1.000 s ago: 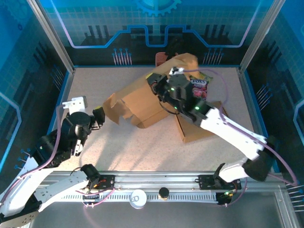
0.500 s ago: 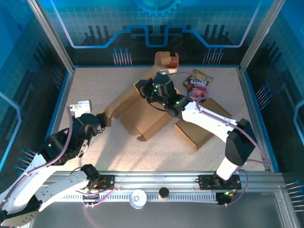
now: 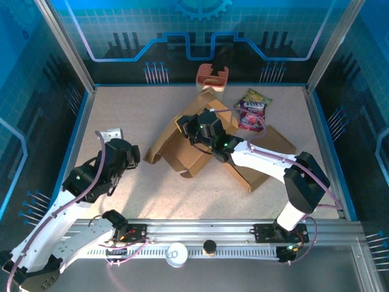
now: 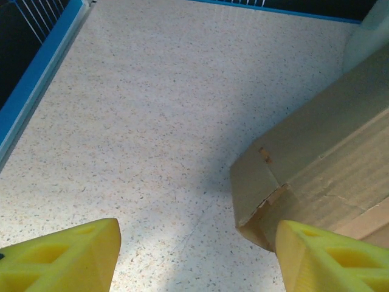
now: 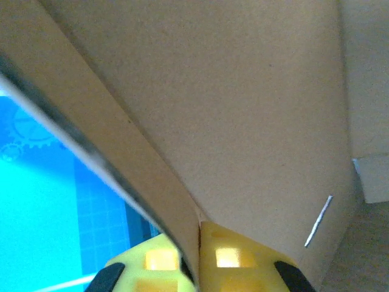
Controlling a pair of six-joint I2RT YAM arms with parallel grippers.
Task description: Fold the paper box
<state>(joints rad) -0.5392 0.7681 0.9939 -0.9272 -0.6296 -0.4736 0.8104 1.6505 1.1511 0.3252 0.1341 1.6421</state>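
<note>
Across the scene, left to right: blue panelled walls [image 3: 36, 91], then a speckled beige tabletop [image 3: 121, 115]. At lower left is the left arm [image 3: 91, 176], jaws wide over bare surface. Its wrist view catches the paper box [image 4: 316, 164] corner just beside one yellow fingertip [image 4: 328, 255]. At centre the box lies half-open, and the right arm [image 3: 267, 163] has its jaws pinched on a flap. Count: two arms, two cartons including the flat one [image 3: 278, 141], two snack packets [image 3: 252, 109], one orange holder [image 3: 211, 76].
</note>
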